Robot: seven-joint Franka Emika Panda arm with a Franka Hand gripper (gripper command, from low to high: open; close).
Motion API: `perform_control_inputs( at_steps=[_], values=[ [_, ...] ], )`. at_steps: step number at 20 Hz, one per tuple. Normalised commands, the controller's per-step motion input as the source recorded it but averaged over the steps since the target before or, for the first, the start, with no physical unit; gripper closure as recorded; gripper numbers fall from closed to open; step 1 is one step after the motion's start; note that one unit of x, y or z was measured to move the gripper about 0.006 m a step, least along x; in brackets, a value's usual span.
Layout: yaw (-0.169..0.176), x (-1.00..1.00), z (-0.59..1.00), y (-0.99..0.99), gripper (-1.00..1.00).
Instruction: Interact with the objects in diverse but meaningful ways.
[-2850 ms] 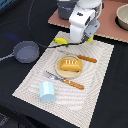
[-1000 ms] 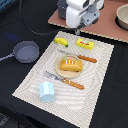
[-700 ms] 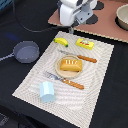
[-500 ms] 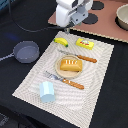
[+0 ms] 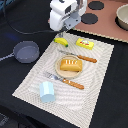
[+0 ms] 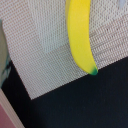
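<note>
Exterior view: a pale woven placemat (image 5: 95,85) lies aslant on the dark desk (image 5: 30,15), and most of the toy kitchen things rest on it. The yellow banana (image 5: 61,41) lies at the mat's far edge, towards the exterior view's left. Its long axis runs roughly left to right across the scene with a slight tilt, and all of it is visible in front of the white arm. The wrist view shows the same banana (image 6: 81,31) from close above: a gently curved fruit on the mat (image 6: 45,55), its green-tipped end reaching just past the mat's edge over the dark desk (image 6: 85,105).

The hand (image 5: 65,34) hangs above the banana; it is wide open.

Just to the right of the banana lies the flat yellow packet with red mark (image 5: 85,44), its long side also running left to right. Nearer, in the middle of the mat, the orange-brown bread loaf (image 5: 71,64) sits on a small plate (image 5: 69,73), long axis left to right. A knife with a brown handle (image 5: 84,58) lies on the far side of the plate, and a fork with a brown handle (image 5: 70,82) lies on its near side. The light blue cup (image 5: 47,91) stands at the mat's near left. The dark grey pot (image 5: 25,51) sits off the mat on the desk, to the left.
</note>
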Motion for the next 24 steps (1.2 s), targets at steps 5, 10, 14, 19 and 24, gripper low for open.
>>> perform_control_inputs(
  at_steps=[5,10,14,19,24],
  values=[
    [0.000,-0.31,-0.41,-0.03,-1.00],
    [0.004,-0.26,-0.34,-0.01,-1.00],
    [0.011,-0.19,-0.23,0.00,-1.00],
    [0.017,-0.17,-0.24,0.00,-1.00],
    [0.017,-0.21,-0.24,-0.01,-1.00]
  ],
)
